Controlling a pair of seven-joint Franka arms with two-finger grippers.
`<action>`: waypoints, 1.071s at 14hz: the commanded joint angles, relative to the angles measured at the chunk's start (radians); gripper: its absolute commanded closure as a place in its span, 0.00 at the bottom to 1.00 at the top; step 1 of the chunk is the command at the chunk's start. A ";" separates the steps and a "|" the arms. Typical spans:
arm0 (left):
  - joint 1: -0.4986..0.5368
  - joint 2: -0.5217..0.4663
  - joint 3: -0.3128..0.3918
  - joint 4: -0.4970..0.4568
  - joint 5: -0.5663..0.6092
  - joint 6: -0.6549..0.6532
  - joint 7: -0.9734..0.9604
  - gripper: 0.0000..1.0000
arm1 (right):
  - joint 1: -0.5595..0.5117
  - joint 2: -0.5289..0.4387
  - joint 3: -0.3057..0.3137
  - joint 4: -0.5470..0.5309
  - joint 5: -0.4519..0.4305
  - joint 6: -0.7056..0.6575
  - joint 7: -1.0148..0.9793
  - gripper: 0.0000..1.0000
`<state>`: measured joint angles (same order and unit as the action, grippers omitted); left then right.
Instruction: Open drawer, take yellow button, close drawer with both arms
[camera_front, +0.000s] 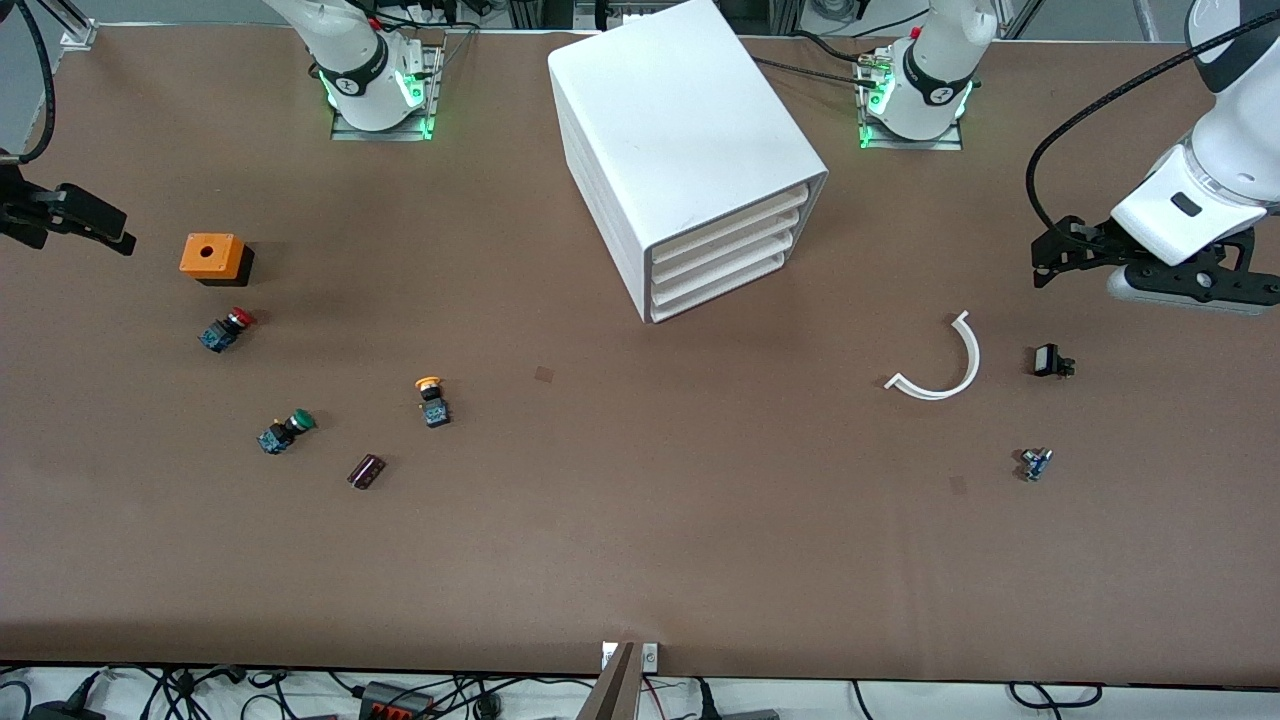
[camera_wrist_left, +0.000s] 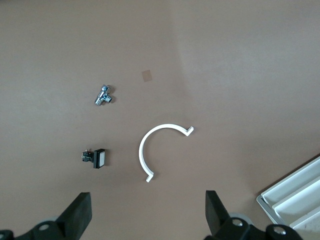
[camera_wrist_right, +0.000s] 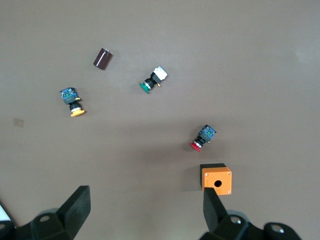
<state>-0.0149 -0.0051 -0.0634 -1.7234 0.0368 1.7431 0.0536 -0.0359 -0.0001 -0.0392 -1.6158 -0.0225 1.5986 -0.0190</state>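
While the drawer (camera_front: 728, 218) sits closed and the button (camera_front: 433, 398) lies on the table (camera_front: 640, 540), left pincer (camera_wrist_left: 147, 212) and right pincer (camera_wrist_right: 145, 207) hover wide, empty.

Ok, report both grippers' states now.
Left gripper: open, empty, over the table near the white curved piece.
Right gripper: open, empty, over the table near the orange box.

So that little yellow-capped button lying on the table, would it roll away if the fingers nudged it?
The button lies on its side, and its round cap might let it swing in an arc. The blocky body probably stops a true roll. It looks small and light, so a nudge likely slides it.
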 joint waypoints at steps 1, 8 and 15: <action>0.003 -0.007 0.000 0.005 0.000 -0.007 0.008 0.00 | -0.002 -0.026 0.005 -0.029 0.033 0.023 -0.009 0.00; 0.003 -0.007 0.000 0.005 0.002 -0.007 0.008 0.00 | -0.001 -0.024 0.007 -0.032 0.030 0.024 -0.010 0.00; 0.003 -0.009 0.000 0.005 0.000 -0.008 0.008 0.00 | 0.001 -0.054 0.007 -0.084 0.021 0.070 -0.012 0.00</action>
<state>-0.0149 -0.0051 -0.0633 -1.7234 0.0368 1.7431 0.0536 -0.0347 -0.0096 -0.0367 -1.6526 -0.0042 1.6477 -0.0190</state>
